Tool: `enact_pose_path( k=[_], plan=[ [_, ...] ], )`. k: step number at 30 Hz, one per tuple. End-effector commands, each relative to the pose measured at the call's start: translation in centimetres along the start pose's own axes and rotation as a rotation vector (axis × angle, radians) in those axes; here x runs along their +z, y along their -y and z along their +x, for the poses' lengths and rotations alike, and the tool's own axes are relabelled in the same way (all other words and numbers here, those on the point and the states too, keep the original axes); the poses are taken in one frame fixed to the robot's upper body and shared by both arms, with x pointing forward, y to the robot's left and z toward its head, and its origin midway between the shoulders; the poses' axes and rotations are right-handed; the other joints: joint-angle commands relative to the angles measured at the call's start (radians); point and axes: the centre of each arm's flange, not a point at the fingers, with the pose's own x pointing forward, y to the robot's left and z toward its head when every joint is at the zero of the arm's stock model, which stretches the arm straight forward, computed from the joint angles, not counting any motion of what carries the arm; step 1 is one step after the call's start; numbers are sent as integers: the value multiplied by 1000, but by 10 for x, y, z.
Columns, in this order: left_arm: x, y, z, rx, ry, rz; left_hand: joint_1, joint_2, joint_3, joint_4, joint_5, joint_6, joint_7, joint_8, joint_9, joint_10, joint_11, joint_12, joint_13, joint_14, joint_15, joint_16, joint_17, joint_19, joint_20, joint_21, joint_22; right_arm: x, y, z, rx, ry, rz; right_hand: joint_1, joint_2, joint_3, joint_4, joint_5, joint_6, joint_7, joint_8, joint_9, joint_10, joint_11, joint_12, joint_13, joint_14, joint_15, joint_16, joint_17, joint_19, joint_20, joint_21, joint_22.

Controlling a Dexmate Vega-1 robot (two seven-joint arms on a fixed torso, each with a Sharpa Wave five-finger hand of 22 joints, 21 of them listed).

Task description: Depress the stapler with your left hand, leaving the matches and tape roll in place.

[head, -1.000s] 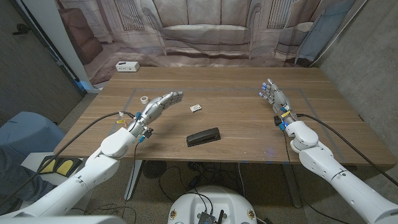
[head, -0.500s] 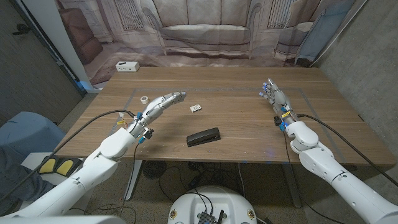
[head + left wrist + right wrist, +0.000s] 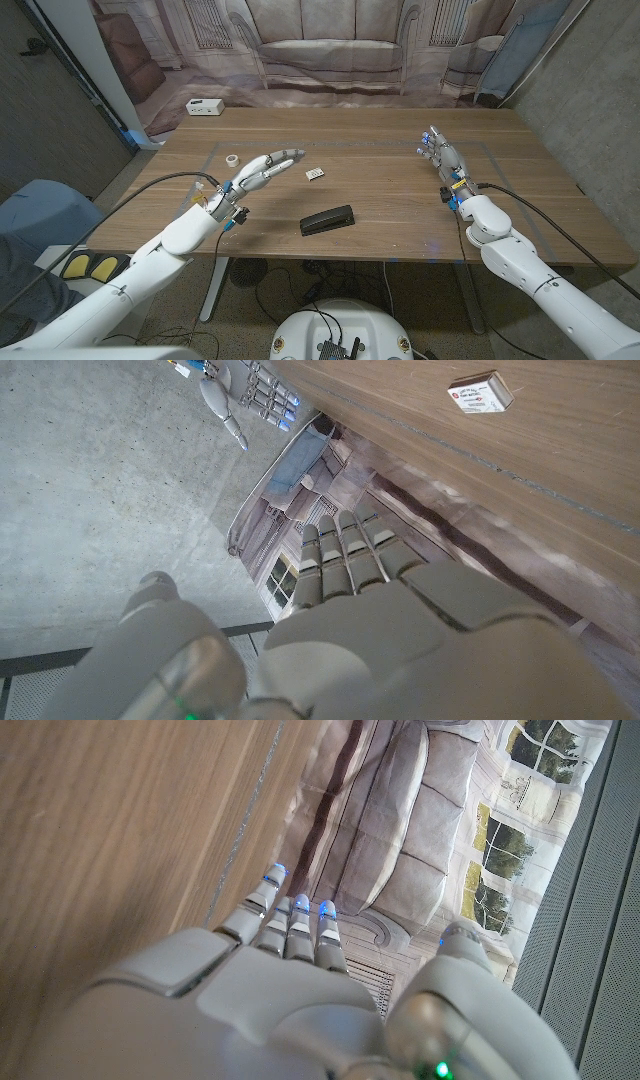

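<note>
My left hand (image 3: 262, 170) hovers over the table (image 3: 380, 200), fingers extended, holding nothing — the stapler (image 3: 328, 220) lies apart. My right hand (image 3: 442, 160) is open too.

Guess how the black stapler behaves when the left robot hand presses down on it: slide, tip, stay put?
The stapler lies low and flat on the table, so it probably won't tip. The smooth wood could let it slide under an off-centre push. It looks rigid; only its top arm should give.

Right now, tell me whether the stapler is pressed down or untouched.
Untouched. The black stapler lies alone near the table's front edge; the left hand hovers open farther back, toward the matchbox, holding nothing.
</note>
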Motion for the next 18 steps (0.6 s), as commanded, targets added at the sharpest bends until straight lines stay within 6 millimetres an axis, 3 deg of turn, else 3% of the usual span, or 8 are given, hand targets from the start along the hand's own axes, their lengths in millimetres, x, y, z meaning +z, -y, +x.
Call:
enact_pose_path(
  k=[1,18],
  plan=[
    [21,2,-1,-33,34,142,10,1,2,-4,9,17,-2,6,2,21,-4,9,3,15,-1,5,1,17,-1,0,3,3,0,-2,-5,2,-8,2,7,3,-7,4,5,2,-1,4,9,2,3,4,4,2,-1,5,8,5,-5,2],
    [47,5,4,-133,77,339,13,7,2,-6,11,40,-3,6,2,36,-6,7,3,31,-3,3,1,32,-1,-4,3,7,-6,1,24,10,-19,2,7,2,-9,4,6,2,-2,3,10,1,1,4,5,2,-1,5,10,6,-9,2]
  ],
)
